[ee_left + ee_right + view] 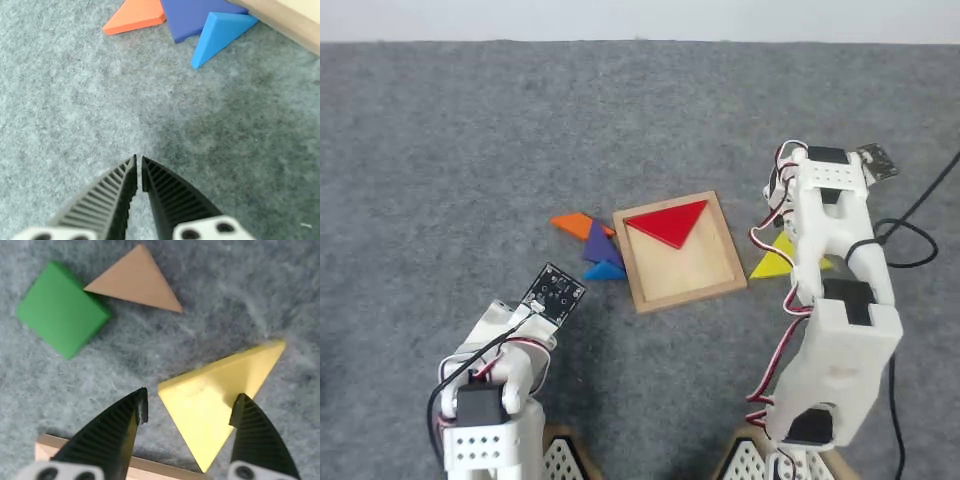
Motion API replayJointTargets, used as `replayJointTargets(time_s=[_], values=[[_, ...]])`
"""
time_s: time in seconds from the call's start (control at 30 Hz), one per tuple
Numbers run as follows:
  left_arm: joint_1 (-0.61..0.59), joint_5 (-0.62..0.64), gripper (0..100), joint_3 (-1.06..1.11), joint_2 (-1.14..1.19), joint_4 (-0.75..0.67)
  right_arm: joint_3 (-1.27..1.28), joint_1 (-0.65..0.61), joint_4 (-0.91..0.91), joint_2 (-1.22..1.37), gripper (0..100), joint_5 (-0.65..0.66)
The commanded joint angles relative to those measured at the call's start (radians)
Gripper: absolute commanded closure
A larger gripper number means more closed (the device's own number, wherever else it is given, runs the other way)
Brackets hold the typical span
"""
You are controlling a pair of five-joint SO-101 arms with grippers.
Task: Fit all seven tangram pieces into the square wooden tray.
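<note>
The square wooden tray (692, 296) lies mid-table with a red triangle (668, 222) in its far half. On its left side lie an orange piece (575, 224), a purple triangle (599, 243) and a blue triangle (606, 270). My left gripper (138, 162) is shut and empty over bare carpet, short of the blue triangle (220, 30). My right gripper (191, 407) is open, and its fingers straddle a yellow triangle (217, 400) lying flat beside the tray's right side. The right arm partly hides this yellow triangle (772, 262) from above.
A green square (60, 310) and a tan triangle (137, 282) lie on the carpet just past the yellow piece. A tray edge (150, 472) runs close behind the right fingers. Grey carpet covers the table, with open room at the left and far side.
</note>
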Motion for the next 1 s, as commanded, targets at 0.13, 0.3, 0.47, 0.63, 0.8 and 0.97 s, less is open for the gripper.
replayJointTargets(time_s=[0.13, 0.3, 0.47, 0.63, 0.8, 0.97], values=[[-0.006, -0.014, 99, -0.008, -0.018, 0.012, 0.002, -0.015, 0.102, 0.01, 74.2, -0.003], [-0.006, -0.014, 99, -0.008, -0.018, 0.012, -0.002, -0.015, 0.093, 0.016, 74.2, 0.025], [-0.006, -0.014, 99, -0.008, -0.018, 0.012, -0.002, -0.002, 0.048, 0.018, 78.6, 0.046], [-0.006, -0.014, 99, -0.008, -0.018, 0.012, -0.002, -0.001, 0.035, 0.01, 93.4, 0.216], [-0.006, -0.014, 99, -0.008, -0.018, 0.012, -0.003, 0.019, 0.038, 0.008, 98.3, 0.307], [-0.006, -0.014, 99, -0.008, -0.018, 0.012, -0.003, 0.024, 0.038, 0.007, 98.3, 0.488]])
